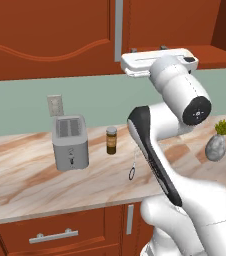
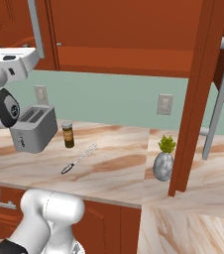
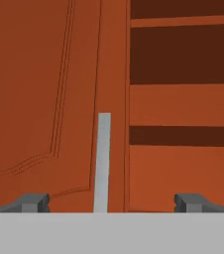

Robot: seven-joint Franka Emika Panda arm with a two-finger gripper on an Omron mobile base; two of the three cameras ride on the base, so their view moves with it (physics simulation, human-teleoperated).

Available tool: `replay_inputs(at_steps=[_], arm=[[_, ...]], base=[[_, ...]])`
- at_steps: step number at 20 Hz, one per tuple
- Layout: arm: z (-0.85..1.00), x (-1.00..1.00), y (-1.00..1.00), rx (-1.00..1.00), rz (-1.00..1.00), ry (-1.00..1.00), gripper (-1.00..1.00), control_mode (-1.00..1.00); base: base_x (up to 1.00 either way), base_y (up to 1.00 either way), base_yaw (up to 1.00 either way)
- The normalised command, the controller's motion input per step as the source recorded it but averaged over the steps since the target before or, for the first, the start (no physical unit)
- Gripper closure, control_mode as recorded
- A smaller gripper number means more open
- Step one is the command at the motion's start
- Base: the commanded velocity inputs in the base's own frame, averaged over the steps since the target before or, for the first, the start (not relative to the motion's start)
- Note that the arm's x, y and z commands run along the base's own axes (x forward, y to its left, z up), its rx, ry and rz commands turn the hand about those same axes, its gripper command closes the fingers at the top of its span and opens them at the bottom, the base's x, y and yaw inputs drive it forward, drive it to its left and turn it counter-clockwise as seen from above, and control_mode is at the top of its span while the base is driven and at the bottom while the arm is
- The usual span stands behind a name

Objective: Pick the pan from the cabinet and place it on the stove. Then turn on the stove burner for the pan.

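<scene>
The cabinet [image 1: 50, 35] is the reddish-brown wall unit above the counter. Its left door is closed, with a grey vertical bar handle [image 3: 103, 161]. Its right door [image 2: 200, 94] is swung open and stands edge-on over the counter. Bare wooden shelves [image 3: 183, 106] show inside the open half. My gripper [image 3: 111, 203] is open, raised to the cabinet's lower edge and facing the closed door's handle, with nothing between its fingertips [image 3: 32, 202]. From the left base view the gripper [image 1: 147, 51] sits just right of that handle [image 1: 118, 30]. The pan and the stove are out of view.
On the marble counter [image 1: 30, 185] stand a silver toaster [image 1: 71, 141], a brown spice bottle [image 1: 111, 140], a whisk [image 1: 134, 165] and a small plant in a grey vase [image 1: 216, 145]. The open door's long handle [image 2: 218, 99] hangs at the right.
</scene>
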Motion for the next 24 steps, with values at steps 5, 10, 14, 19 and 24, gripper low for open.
replay_inputs(at_steps=[5, 10, 14, 19, 24], arm=[[0.0, 0.53, 0.1, 0.0, 0.0, 0.0, -1.0, -1.0], [0.0, 0.52, 0.19, 0.0, 0.0, 0.0, -1.0, -1.0], [0.0, 0.48, 0.18, 0.0, 0.0, 0.0, -1.0, -1.0], [0.0, 0.47, 0.07, 0.0, 0.0, 0.0, -1.0, -1.0], [0.0, 0.47, 0.0, 0.0, 0.0, 0.0, -1.0, -1.0]], base=[[0.0, 0.0, 0.0], [0.0, 0.0, 0.0], [0.0, 0.0, 0.0], [0.0, 0.0, 0.0], [0.0, 0.0, 0.0]])
